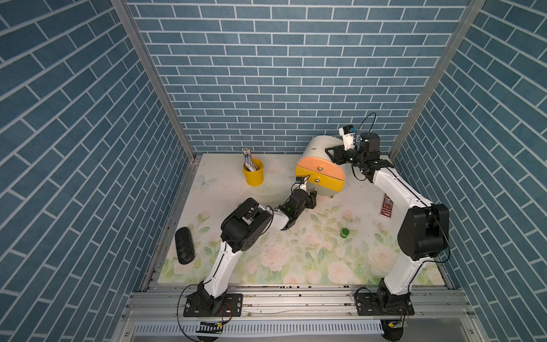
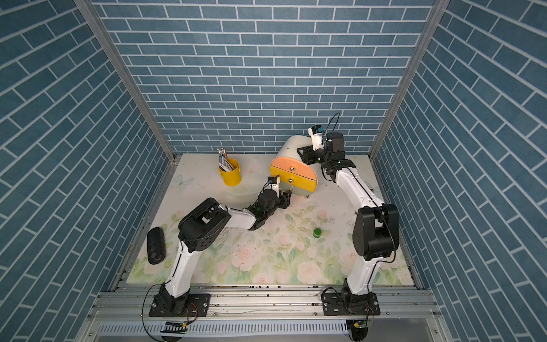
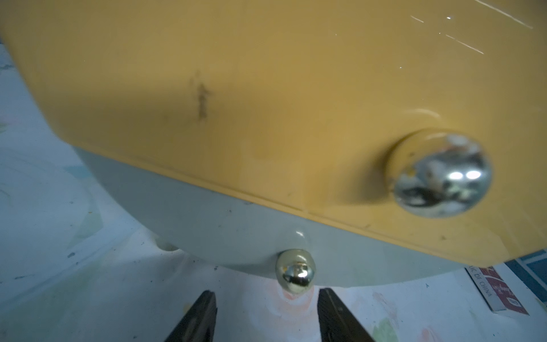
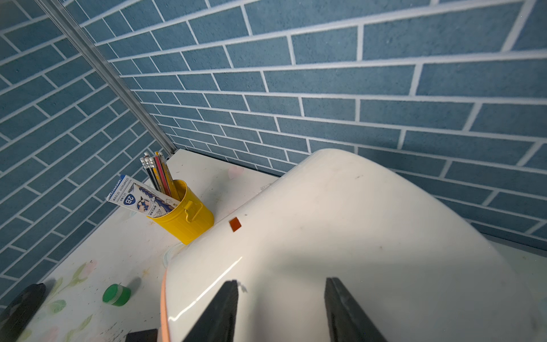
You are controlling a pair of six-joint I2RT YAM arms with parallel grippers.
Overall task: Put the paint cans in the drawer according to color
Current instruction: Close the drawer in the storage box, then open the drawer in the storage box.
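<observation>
The drawer (image 1: 319,165) (image 2: 293,165) is a white round-topped chest at the back right, with peach, yellow-orange and grey fronts. My left gripper (image 1: 313,199) (image 3: 267,293) is open and low, just in front of the grey front's knob (image 3: 295,272), with nothing between its fingers. The yellow-orange front's knob (image 3: 441,174) is above it. My right gripper (image 1: 333,154) (image 4: 281,281) is open, its fingers resting on the chest's white shell (image 4: 340,222). One green paint can (image 1: 344,233) (image 2: 317,232) (image 4: 116,294) stands on the mat; a second green one stands in front of the pencil cup.
A yellow pencil cup (image 1: 253,174) (image 4: 189,216) stands left of the chest. A black case (image 1: 184,250) lies at the mat's left edge. A red and white packet (image 1: 386,207) lies by the right arm. Brick walls close three sides.
</observation>
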